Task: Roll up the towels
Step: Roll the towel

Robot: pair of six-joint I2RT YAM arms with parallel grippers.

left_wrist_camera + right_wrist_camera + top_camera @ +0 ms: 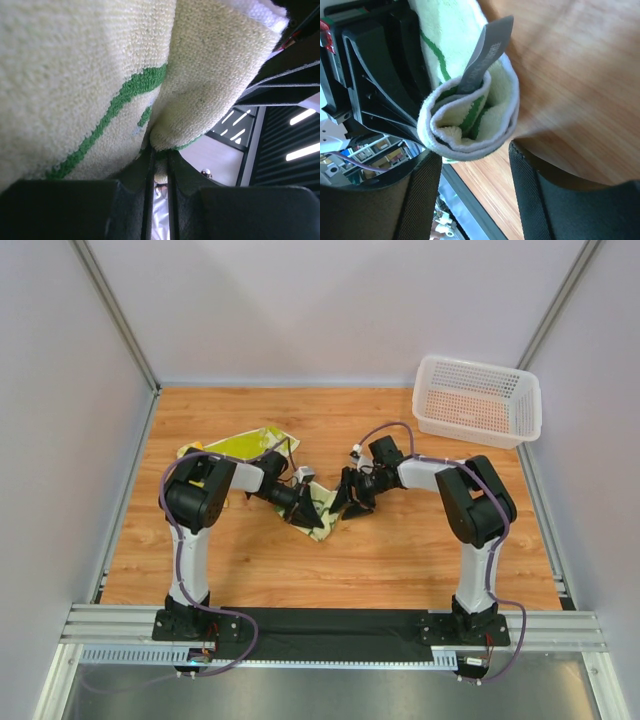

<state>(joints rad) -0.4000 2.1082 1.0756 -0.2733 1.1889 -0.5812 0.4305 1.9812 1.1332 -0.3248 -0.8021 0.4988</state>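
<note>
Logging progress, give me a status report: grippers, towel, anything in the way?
Left gripper shut on towel. Right gripper open, straddling rolled end. Rest of towel loose. Basket back right, out of the way.

From above, the towel (243, 445) is half buried under the left arm (262, 480). The left gripper (312, 508) and right gripper (347, 502) are both visible at the towel there. Left wrist: towel spills past the top and left edges. Right wrist: table (580, 75) blurred.
</note>
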